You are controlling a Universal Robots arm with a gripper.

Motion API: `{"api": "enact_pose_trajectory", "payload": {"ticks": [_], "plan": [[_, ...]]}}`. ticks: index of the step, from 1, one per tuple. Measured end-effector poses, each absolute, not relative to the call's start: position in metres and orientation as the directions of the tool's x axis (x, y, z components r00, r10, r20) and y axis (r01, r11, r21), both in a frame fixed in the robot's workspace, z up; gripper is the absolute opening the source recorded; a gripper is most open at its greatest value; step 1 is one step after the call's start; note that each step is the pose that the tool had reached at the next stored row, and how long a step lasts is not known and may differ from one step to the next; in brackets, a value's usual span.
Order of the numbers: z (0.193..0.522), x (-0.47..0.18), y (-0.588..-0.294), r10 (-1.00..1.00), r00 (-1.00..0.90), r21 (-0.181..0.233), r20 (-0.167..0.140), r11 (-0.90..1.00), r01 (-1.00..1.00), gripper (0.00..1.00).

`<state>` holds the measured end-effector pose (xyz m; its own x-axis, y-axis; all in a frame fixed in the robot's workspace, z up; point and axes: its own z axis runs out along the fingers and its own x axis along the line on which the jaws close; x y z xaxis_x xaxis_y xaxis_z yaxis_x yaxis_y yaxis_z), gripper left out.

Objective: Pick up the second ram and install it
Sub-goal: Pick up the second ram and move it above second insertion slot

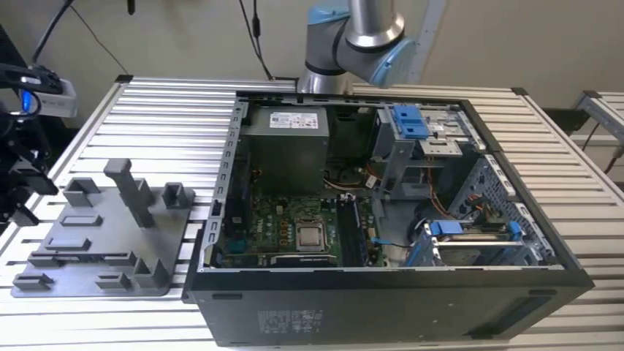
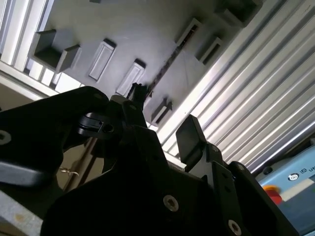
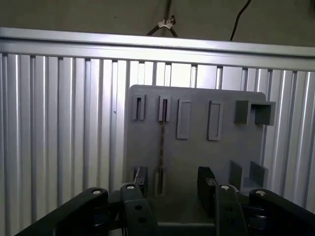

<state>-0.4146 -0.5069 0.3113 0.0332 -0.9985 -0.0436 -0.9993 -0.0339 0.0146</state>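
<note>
The second ram [image 3: 161, 140] stands on edge in a long slot of the grey tray [image 3: 197, 152], seen as a thin dark strip; in the second wrist view the ram [image 2: 167, 64] runs across the tray [image 2: 123, 29]. My gripper [image 3: 173, 182] hovers above the tray, open, with nothing between its black fingers [image 3: 205, 184]. The ram lies below the fingers, nearer the left one in the first wrist view. In the second wrist view the gripper [image 2: 165, 118] is also open. In the exterior view the tray [image 1: 58, 274] sits to the left of the open computer case [image 1: 390, 289].
The case holds a motherboard [image 1: 292, 230], a grey power supply [image 1: 285, 142] and blue-tabbed drive cages [image 1: 410, 124]. The arm's base [image 1: 351, 36] rises behind the case. The tray has upright posts [image 1: 131, 190]. Everything rests on a ribbed metal table [image 1: 166, 117]. Dark equipment [image 1: 20, 175] stands at the exterior view's left edge.
</note>
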Motion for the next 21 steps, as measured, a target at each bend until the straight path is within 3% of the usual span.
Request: {"api": "enact_pose_trajectory", "payload": {"ticks": [21], "plan": [[0.273,-0.415,-0.513,-0.998,0.041,0.014,-0.044,-0.041,-0.999,0.54]]}}
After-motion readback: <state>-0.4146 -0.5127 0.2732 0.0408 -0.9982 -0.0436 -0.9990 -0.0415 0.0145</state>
